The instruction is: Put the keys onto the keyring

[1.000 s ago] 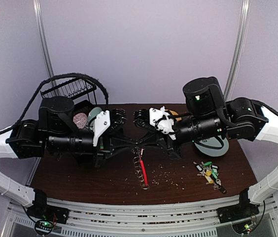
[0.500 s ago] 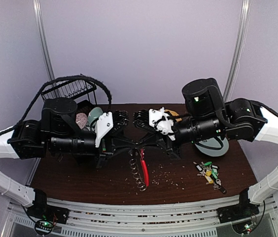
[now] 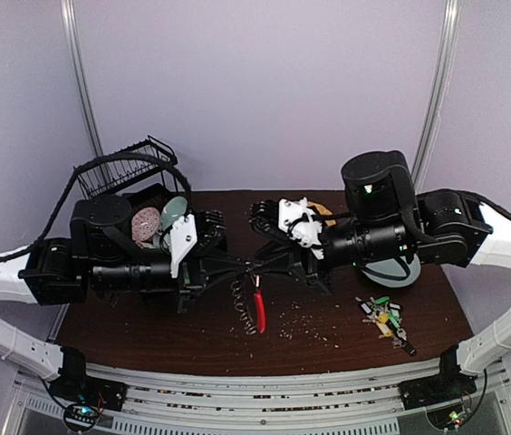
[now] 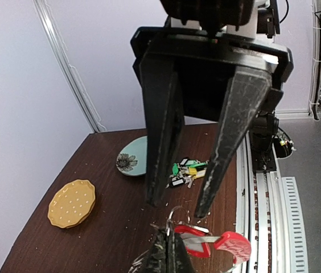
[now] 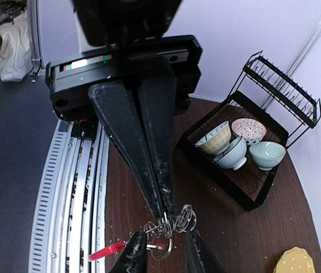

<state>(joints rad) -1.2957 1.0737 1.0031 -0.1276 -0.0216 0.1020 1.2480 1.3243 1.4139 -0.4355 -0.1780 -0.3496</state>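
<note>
The keyring (image 3: 257, 308), a red arc fringed with silver loops, hangs over the middle of the table. My left gripper (image 3: 252, 265) is shut on one of its loops, seen close up in the left wrist view, where the gripper (image 4: 169, 234) pinches the loop beside the red arc (image 4: 229, 243). My right gripper (image 5: 164, 250) faces it tip to tip and stands open, its fingers (image 5: 135, 253) on either side of the loops (image 5: 177, 219) without gripping them. The keys (image 3: 384, 317), with green, yellow and white tags, lie in a heap at the right front of the table.
A teal flowered plate (image 3: 391, 269) lies under the right arm. A round yellow dotted plate (image 4: 72, 203) sits behind it. At the back left a black wire rack (image 5: 246, 148) holds four bowls. Small crumbs litter the brown tabletop (image 3: 328, 340).
My right gripper has opened and let go of the keyring. The ring now hangs from the left gripper alone and has shifted a little to the left with that arm.
</note>
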